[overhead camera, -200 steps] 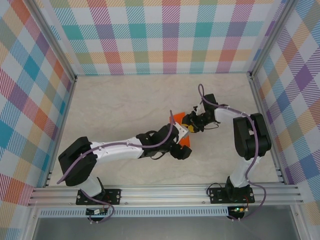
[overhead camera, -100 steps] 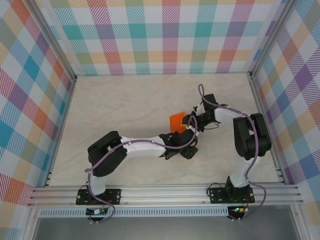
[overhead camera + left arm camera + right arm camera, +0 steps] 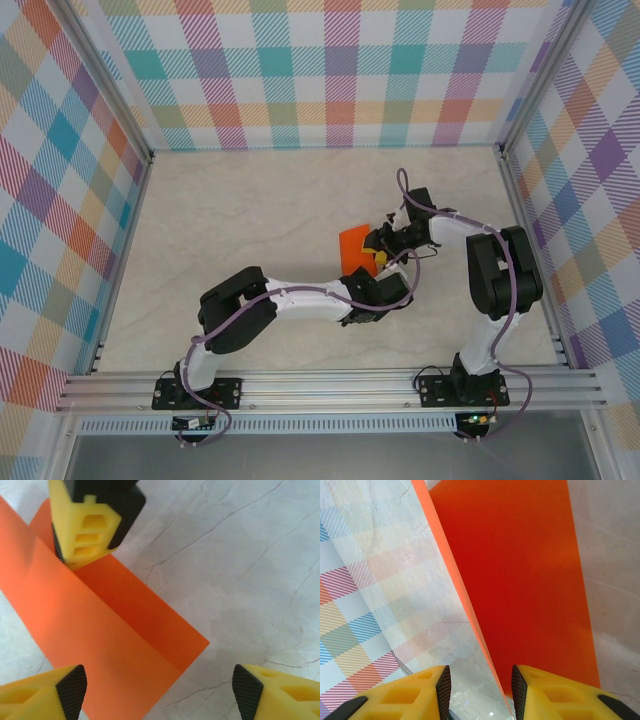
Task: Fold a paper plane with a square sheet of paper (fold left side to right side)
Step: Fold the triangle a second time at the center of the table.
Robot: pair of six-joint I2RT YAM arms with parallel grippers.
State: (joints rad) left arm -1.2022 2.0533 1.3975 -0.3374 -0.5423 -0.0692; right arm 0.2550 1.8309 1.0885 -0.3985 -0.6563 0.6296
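The square sheet of paper (image 3: pixel 353 245) is bright orange and lies mid-table, folded over itself. In the left wrist view a lighter upper layer (image 3: pixel 100 630) covers a darker lower one. My left gripper (image 3: pixel 159 695) hovers open above the sheet's near corner; from above it (image 3: pixel 382 287) sits just below the paper. My right gripper (image 3: pixel 384 244) is at the paper's right side, and one yellow finger (image 3: pixel 87 527) rests on the sheet. In the right wrist view the jaws (image 3: pixel 481 690) stand apart, with a raised paper edge (image 3: pixel 465 610) running between them.
The pale marbled table (image 3: pixel 250 210) is boxed in by plaid walls (image 3: pixel 340 70) at the back and both sides. An aluminium rail (image 3: pixel 330 385) runs along the near edge by the arm bases. The left arm's links stretch across the lower middle.
The left arm's elbow swung right and its gripper sank towards the sheet's near corner. The paper, partly covered before, now lies in one visible folded piece. The right gripper stayed put.
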